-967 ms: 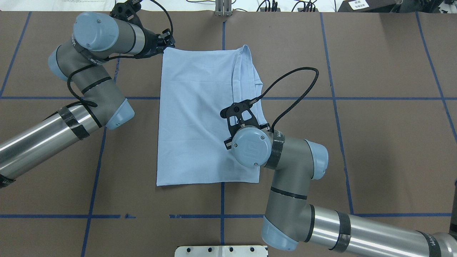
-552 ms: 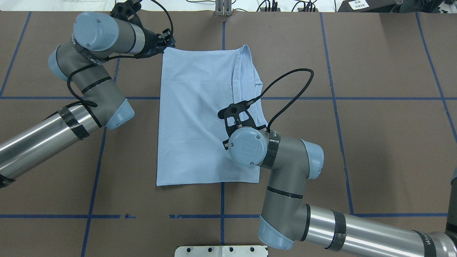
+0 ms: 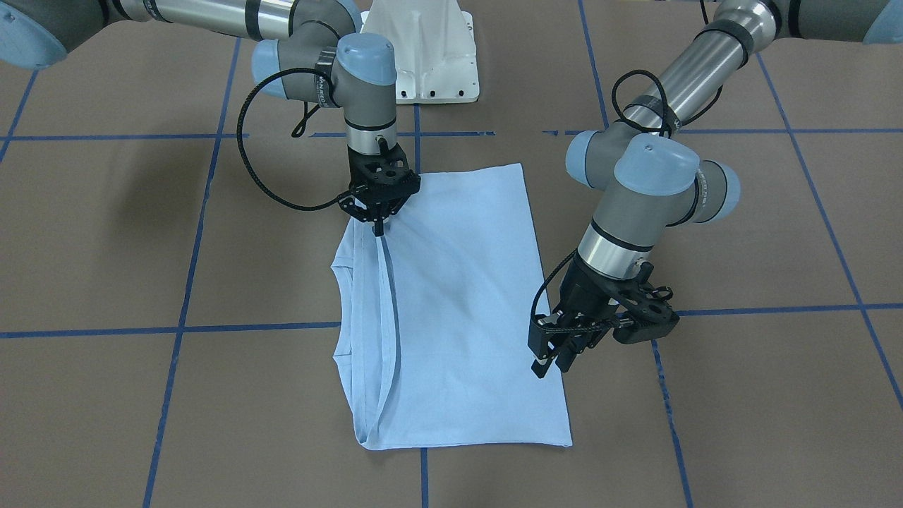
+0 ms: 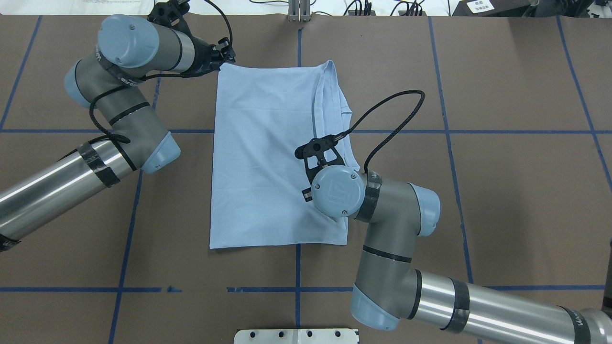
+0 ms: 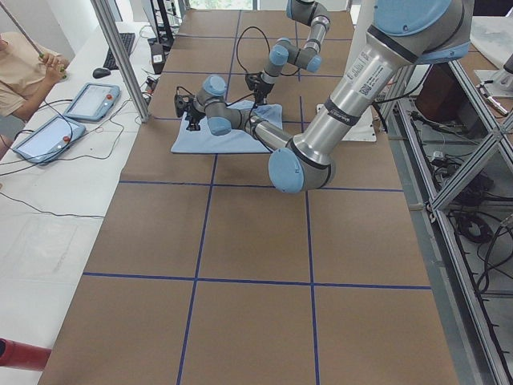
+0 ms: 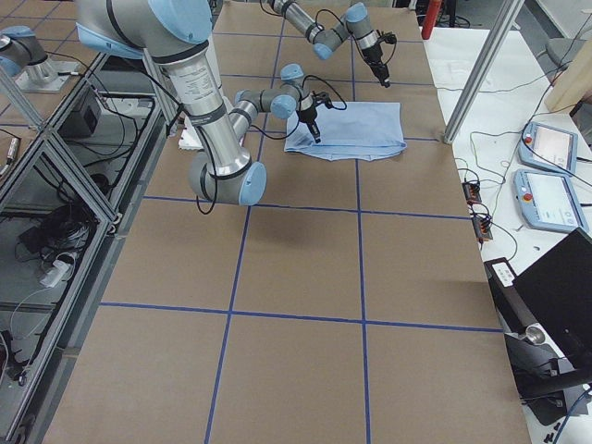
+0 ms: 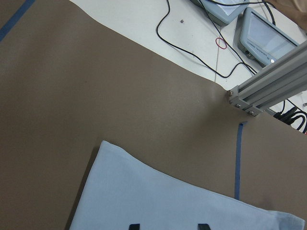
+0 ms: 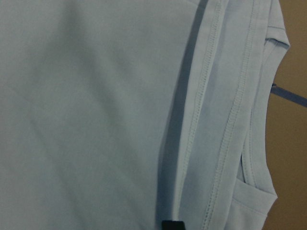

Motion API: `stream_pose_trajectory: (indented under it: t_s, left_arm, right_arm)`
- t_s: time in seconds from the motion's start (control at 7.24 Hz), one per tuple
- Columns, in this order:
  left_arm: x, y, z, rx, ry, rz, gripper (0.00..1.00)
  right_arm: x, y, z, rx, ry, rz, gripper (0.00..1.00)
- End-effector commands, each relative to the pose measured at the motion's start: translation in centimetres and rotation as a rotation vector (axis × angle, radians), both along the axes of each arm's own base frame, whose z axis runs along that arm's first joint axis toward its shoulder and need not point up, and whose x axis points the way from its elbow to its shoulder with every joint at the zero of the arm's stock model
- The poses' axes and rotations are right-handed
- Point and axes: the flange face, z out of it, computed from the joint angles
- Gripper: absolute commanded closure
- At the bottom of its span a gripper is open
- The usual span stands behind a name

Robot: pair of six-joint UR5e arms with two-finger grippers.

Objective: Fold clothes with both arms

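Note:
The light blue T-shirt (image 4: 263, 157) lies folded lengthwise on the brown table, its print and neck tag hidden; it also shows in the front view (image 3: 458, 317). My right gripper (image 3: 379, 227) points straight down, shut on the T-shirt's doubled hem edge (image 8: 211, 120) near the neck side. In the overhead view it is hidden under its own wrist. My left gripper (image 3: 550, 363) hovers open at the T-shirt's far left corner (image 7: 103, 143), well above the cloth. Its two fingertips (image 7: 134, 226) stand apart.
The white pedestal base (image 3: 430, 56) stands at the robot's side of the table. An aluminium post (image 7: 268, 81) and two tablets (image 5: 92, 100) with cables sit past the far edge. An operator (image 5: 24, 64) sits there. Blue tape lines cross the table.
My right wrist shifted slightly left, then back right. The T-shirt and my left arm have not visibly moved.

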Motion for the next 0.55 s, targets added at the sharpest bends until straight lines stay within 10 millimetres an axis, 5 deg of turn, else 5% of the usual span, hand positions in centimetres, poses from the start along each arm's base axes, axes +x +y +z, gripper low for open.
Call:
stream_pose_trajectory:
  t_s: [0.0,0.41]
  left_arm:
    - [0.0,0.0,-0.1,0.002,0.002,0.0,0.5]
    - [0.1,0.1,-0.1,0.002,0.001,0.0,0.5]
  right_arm:
    - [0.7,-0.3,1.2,-0.012,0.011,-0.001,1.0]
    - [2.2,-0.2,2.2,-0.014,0.01,0.01,1.0]
